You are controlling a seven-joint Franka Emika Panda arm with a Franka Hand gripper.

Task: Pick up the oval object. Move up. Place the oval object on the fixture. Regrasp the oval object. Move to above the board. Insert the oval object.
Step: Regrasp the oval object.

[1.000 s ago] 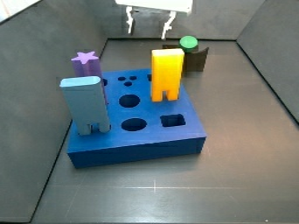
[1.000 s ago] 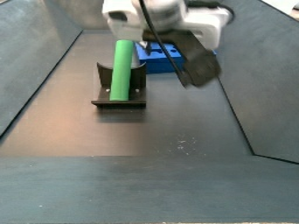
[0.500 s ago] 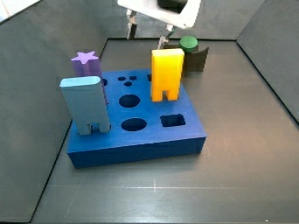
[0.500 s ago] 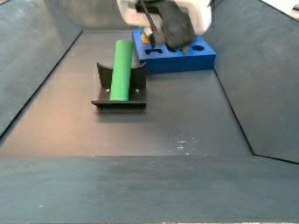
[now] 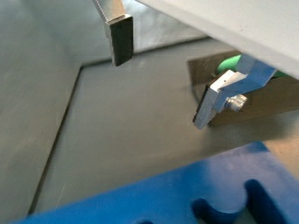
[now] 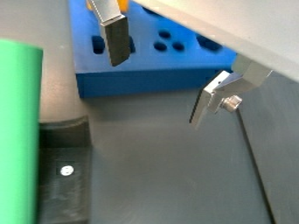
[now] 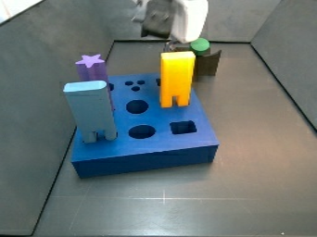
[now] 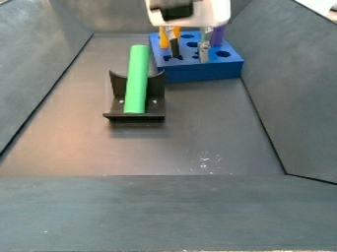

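The oval object (image 8: 136, 75), a long green rod, lies along the notched top of the dark fixture (image 8: 133, 110). In a side view its round end (image 7: 198, 44) shows on the fixture (image 7: 210, 61) behind the yellow peg. My gripper (image 8: 187, 28) hangs open and empty above the floor between the fixture and the blue board (image 8: 200, 63), beside the rod and not touching it. In both wrist views nothing lies between the fingers (image 6: 114, 42). The gripper (image 6: 162, 74) has the rod (image 6: 20, 83) to one side and the board (image 6: 152, 63) beyond. The other wrist view shows the gripper (image 5: 167, 74) and a green tip (image 5: 230, 63).
On the board (image 7: 143, 139) stand a yellow forked peg (image 7: 177, 78), a grey-blue block (image 7: 89, 111) and a purple star piece (image 7: 89, 63). Round and square holes in its top are open. Sloping grey walls enclose the floor.
The gripper has turned and drawn back from the rod toward the board. The rod stays on the fixture.
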